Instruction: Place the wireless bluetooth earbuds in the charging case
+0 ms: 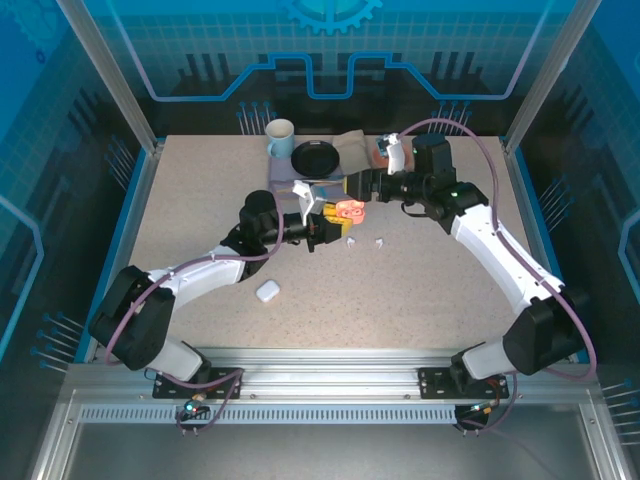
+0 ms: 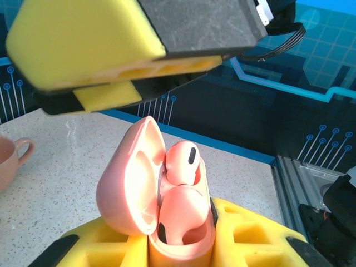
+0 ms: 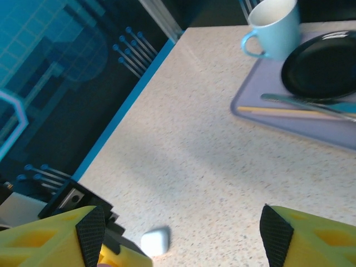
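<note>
The salmon-pink charging case [image 2: 125, 189] stands with its lid swung open to the left, and my left gripper [image 2: 181, 247] is shut on its base. Two pink earbuds lie in it: one [image 2: 182, 160] sticks up out of its socket, the other [image 2: 181, 214] sits lower. From above, the case [image 1: 349, 209] hangs over the table's middle in my left gripper [image 1: 333, 216]. My right gripper [image 1: 352, 189] hovers just behind it, open and empty [image 3: 183, 236]; one of its fingers [image 2: 83, 44] looms over the case. Two white earbuds [image 1: 352, 242] [image 1: 380, 241] lie on the table. A shut white case [image 1: 267, 291] [image 3: 154, 242] lies nearer the front.
At the back, a lavender tray [image 3: 250, 108] carries a light blue mug [image 1: 280, 138], a black plate [image 1: 316, 157] and cutlery [image 3: 300, 103]. A pinkish cup [image 2: 11, 161] stands on the table. Metal frame posts and blue walls enclose the tabletop.
</note>
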